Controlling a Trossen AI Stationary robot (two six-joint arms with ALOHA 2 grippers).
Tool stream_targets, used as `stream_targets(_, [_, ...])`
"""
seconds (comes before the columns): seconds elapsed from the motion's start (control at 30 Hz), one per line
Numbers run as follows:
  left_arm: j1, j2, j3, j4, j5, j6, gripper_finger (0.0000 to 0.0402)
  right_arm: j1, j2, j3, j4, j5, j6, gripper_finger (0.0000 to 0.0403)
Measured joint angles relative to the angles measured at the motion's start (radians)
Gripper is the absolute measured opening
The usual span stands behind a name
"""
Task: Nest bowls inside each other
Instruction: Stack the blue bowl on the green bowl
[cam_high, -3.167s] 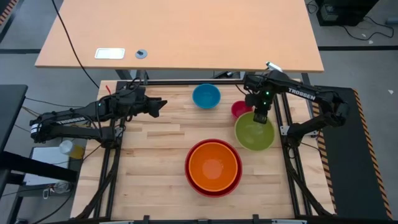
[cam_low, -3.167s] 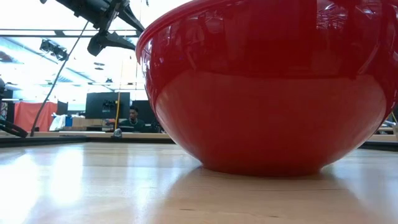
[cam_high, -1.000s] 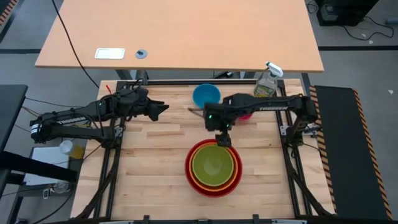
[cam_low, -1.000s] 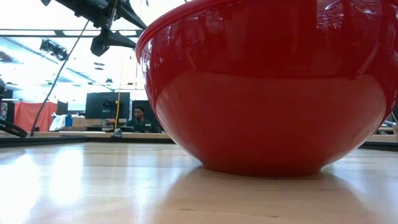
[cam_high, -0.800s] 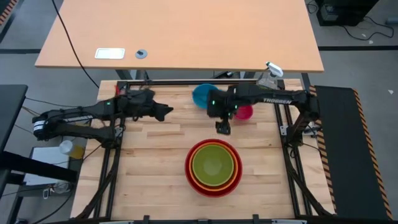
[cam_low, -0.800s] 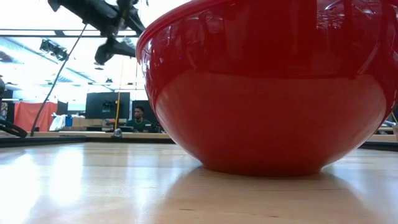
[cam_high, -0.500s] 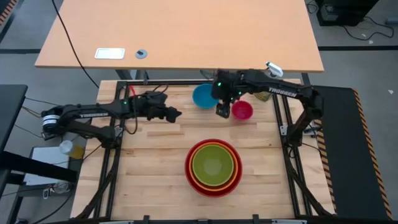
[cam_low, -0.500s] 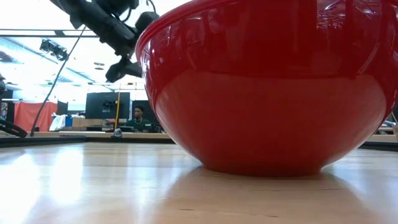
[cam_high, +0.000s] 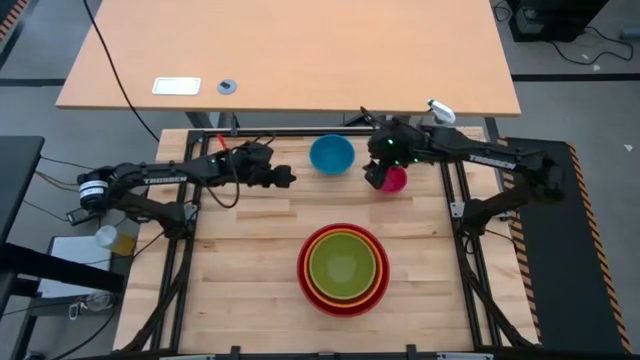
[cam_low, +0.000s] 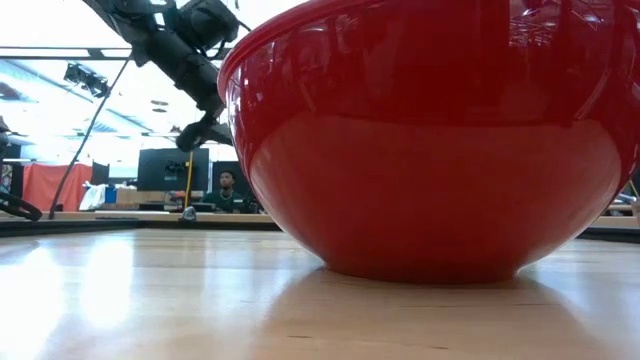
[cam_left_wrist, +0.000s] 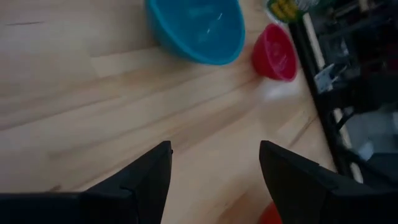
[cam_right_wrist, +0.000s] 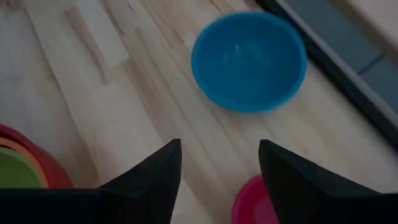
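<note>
A large red bowl (cam_high: 343, 300) stands near the table's front, with an orange bowl (cam_high: 343, 238) in it and a lime green bowl (cam_high: 343, 263) inside that. A blue bowl (cam_high: 331, 154) and a small pink bowl (cam_high: 397, 181) rest on their bases near the far edge. My right gripper (cam_high: 374, 180) hangs open over the pink bowl's left rim; its wrist view shows the blue bowl (cam_right_wrist: 249, 59) ahead and the pink bowl (cam_right_wrist: 255, 202) below. My left gripper (cam_high: 288, 178) is open, left of the blue bowl (cam_left_wrist: 196, 28), above the wood.
A clear spray bottle (cam_high: 438, 112) stands at the far right corner, behind the pink bowl. Black frame rails (cam_high: 300, 132) run along the table's edges. The red bowl (cam_low: 430, 140) fills most of the low view, and my left gripper (cam_low: 200, 128) shows beside it.
My right gripper has gone from the stacked bowls' far rim toward the far edge and a little right, and now hangs over the pink bowl. My left gripper has moved right toward the blue bowl and sunk lower. The lime green bowl has been set inside the orange bowl; the other bowls have kept still.
</note>
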Motion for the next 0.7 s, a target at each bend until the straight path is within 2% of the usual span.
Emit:
stream_targets(0.17, [0.016,0.026,0.000,0.043,0.013,-0.029,0.0239,0.012,-0.099,-0.153,0.054,-0.007,0.131,0.0220])
stream_targets(0.33, [0.021,0.056,0.026,-0.007,0.013,-0.036,0.0222,0.035,-0.154,-0.233,0.063,0.016,0.164,0.0220])
stream_targets(0.43, [0.015,0.101,0.143,-0.120,-0.011,0.039,0.0212,0.035,-0.187,-0.275,0.065,0.016,0.167,0.0220])
stream_targets(0.57, [0.009,0.190,0.327,-0.308,-0.130,0.155,0.0204,0.023,-0.232,-0.330,0.099,0.004,0.162,0.0220])
stream_targets(0.63, [0.038,0.236,0.386,-0.331,-0.134,0.166,0.0203,0.013,-0.249,-0.345,0.112,-0.008,0.155,0.0220])
stream_targets(0.7, [0.090,0.284,0.423,-0.325,-0.091,0.169,0.0204,0.010,-0.259,-0.352,0.115,-0.011,0.147,0.0220])
